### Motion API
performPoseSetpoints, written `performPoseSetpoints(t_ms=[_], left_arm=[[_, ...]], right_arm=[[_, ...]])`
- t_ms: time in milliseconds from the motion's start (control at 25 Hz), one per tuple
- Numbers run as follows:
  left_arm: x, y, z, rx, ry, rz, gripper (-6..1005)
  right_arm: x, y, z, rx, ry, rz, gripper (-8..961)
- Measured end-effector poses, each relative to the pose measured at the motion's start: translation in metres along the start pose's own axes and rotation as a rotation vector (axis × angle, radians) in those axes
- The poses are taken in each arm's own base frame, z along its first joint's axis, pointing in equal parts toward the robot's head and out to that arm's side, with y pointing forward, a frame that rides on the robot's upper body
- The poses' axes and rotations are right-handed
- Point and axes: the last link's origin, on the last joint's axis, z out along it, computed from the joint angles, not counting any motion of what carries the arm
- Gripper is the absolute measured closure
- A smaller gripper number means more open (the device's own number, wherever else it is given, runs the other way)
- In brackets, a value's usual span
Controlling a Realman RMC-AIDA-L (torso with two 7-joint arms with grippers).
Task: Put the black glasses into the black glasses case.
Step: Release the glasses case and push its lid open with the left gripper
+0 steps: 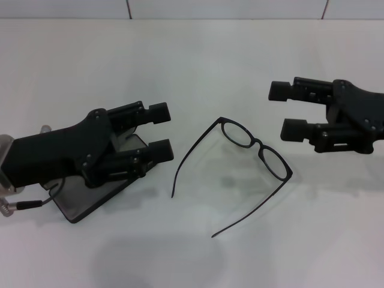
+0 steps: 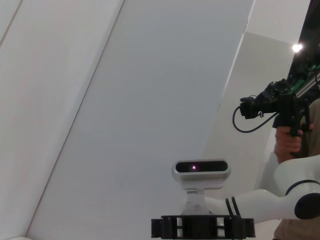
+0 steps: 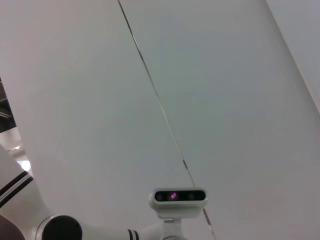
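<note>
Left hand (image 1: 161, 130) over black glasses case (image 1: 90, 201); black glasses (image 1: 255, 146) beside.

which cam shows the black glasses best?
Head view. The black glasses lie unfolded on the white table, whole frame and both temple arms visible, between the left claw and the right claw. Neither wrist view shows them at all; both point away from the table, at walls and the other arm's wrist camera.

Wall (image 3: 225, 75): pale panels, one thin dark seam running diagonally.
Camera (image 3: 178, 196): white housing, dark lens strip, small pink light.
Arm (image 3: 60, 227): white, black joint rings.
</note>
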Motion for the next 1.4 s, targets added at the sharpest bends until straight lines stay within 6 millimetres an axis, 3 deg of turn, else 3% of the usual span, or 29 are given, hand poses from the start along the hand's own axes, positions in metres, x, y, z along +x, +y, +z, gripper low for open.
performPoseSetpoints(t_ms=[600, 960, 1040, 1240, 1400], left_arm=[[0.010, -0.007, 0.010, -0.027, -0.008, 0.046, 230], [0.007, -0.003, 0.007, 0.007, 0.035, 0.035, 231], [0.015, -0.004, 0.004, 0.023, 0.030, 0.036, 231], [0.068, -0.011, -0.006, 0.167, -0.122, 0.041, 232], [0.103, -0.015, -0.001, 0.385, -0.399, 0.034, 233]], right_arm=[[0.000, 0.002, -0.004, 0.016, -0.013, -0.021, 112], [-0.002, 0.001, -0.012, 0.058, -0.042, -0.043, 113], [-0.001, 0.000, -0.015, 0.073, -0.044, -0.045, 113], [0.005, -0.002, -0.023, 0.128, -0.040, -0.037, 112], [0.017, 0.004, -0.030, 0.165, -0.070, -0.017, 112]])
